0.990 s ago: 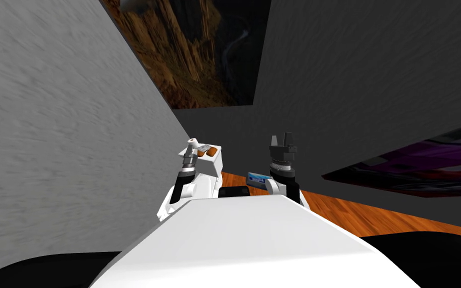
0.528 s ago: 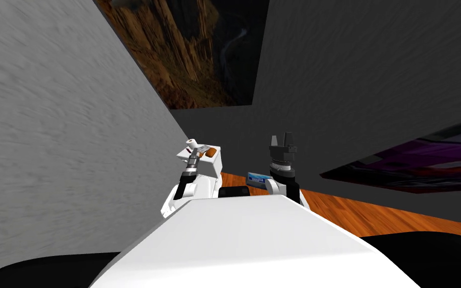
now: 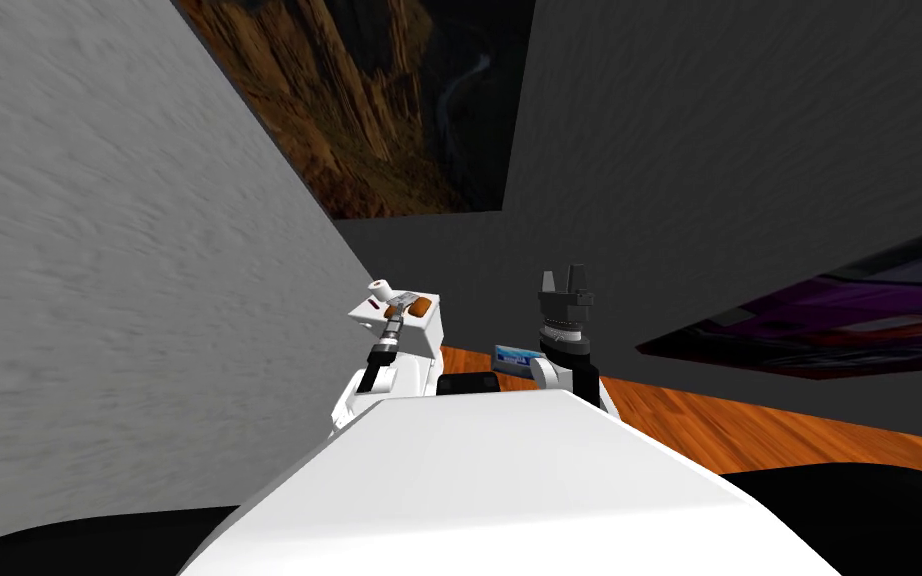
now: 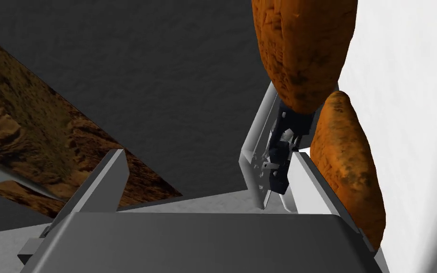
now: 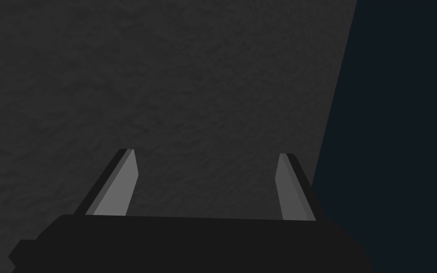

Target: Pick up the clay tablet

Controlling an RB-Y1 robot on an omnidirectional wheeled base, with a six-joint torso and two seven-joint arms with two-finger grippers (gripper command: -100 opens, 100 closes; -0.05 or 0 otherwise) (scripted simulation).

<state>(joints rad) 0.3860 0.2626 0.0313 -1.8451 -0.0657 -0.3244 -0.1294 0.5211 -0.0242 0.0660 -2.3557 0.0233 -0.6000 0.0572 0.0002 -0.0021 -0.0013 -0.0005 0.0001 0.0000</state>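
A thin grey slab with dark marks, the tablet (image 3: 405, 299) (image 4: 259, 156), lies on a small white table (image 3: 431, 332) (image 4: 402, 95) in the corner. Two orange-brown lumps (image 4: 303, 47) (image 4: 350, 161) lie right beside it. My left gripper (image 3: 395, 313) (image 4: 208, 152) reaches over the tabletop, open. The slab is still beyond the fingertips, seen through the gap close to one finger (image 4: 310, 182); the other finger (image 4: 104, 185) is well apart from it. One lump lies just outside the near finger. My right gripper (image 3: 566, 272) (image 5: 206, 151) is raised to the right of the table, open and holding nothing.
A white roll (image 3: 379, 287) stands at the table's far left corner. The light grey wall (image 3: 149, 300) runs close along the left of the table, a dark wall (image 3: 709, 150) behind it. A blue box (image 3: 512, 356) lies on the wooden floor (image 3: 749, 430).
My left gripper has moved from beside the white roll rightward and further over the table toward the slab and the lumps. The right arm has not moved.
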